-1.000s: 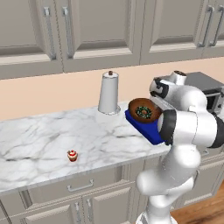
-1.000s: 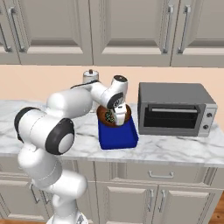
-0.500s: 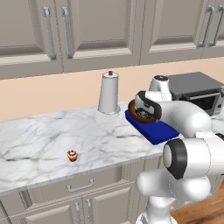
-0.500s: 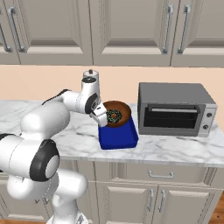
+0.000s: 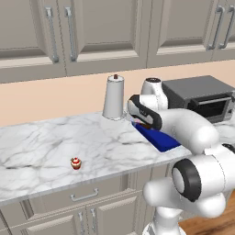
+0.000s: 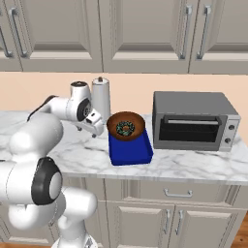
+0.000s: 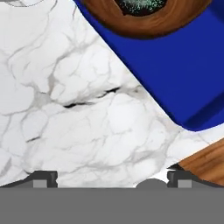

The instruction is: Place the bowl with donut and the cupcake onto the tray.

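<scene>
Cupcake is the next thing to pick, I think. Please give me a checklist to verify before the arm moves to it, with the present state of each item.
1. Bowl rests on the tray: ok.
2. Donut lies in the bowl: ok.
3. Gripper is off the bowl, nothing between its fingertips: ok.
4. Cupcake stands upright on the counter, not on the tray: ok to pick.
5. Bare tray surface in front of the bowl for the cupcake: ok.
6. Paper towel roll stands behind the direct path to the cupcake: ok, in my judgement.
</scene>
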